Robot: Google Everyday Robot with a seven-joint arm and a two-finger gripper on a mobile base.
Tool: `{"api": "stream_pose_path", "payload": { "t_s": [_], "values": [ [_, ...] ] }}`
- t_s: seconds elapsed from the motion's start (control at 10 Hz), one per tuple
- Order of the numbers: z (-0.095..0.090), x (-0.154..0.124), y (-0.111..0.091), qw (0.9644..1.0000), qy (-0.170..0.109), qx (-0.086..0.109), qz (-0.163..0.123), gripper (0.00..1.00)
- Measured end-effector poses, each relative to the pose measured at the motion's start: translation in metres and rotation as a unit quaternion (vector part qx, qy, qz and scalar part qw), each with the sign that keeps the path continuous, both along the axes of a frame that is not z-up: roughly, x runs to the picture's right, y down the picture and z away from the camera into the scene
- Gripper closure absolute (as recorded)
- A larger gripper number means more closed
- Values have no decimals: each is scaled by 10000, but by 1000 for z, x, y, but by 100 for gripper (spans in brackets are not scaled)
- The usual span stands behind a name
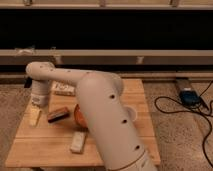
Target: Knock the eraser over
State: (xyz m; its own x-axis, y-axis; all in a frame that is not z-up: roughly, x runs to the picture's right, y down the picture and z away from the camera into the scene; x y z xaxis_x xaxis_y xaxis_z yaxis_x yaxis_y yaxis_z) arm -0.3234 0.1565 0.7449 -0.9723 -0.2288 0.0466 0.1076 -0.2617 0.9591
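The eraser (58, 114), a small black block with its brownish broad face showing, lies low on the wooden table (45, 150), just left of the orange bowl (79, 116). My gripper (34, 117) points down at the table's left side, a short way left of the eraser and apart from it. The white arm sweeps from the lower right across the table and hides part of the bowl.
A white packet with markings (64, 89) lies at the back of the table. A pale whitish-grey block (78, 141) lies near the front. A white cup (132, 114) shows partly behind the arm. Cables and a blue device (189, 95) lie on the floor to the right.
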Motion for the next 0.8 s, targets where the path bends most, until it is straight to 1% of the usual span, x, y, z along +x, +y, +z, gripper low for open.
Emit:
{"api": "stream_pose_path", "payload": {
  "t_s": [0.1, 0.2, 0.4, 0.5, 0.6, 0.7, 0.8],
  "values": [
    [0, 7, -2, 9998, 60, 4, 197, 20],
    [-3, 15, -9, 9990, 30, 69, 452, 20],
    [-14, 19, -24, 9969, -175, 248, 728, 20],
    [-19, 21, -33, 9951, -294, 387, 860, 20],
    [-24, 25, -46, 9922, -397, 592, 1021, 20],
    [-26, 27, -53, 9899, -490, 745, 1106, 20],
    [-28, 29, -58, 9882, -542, 840, 1164, 20]
  ]
}}
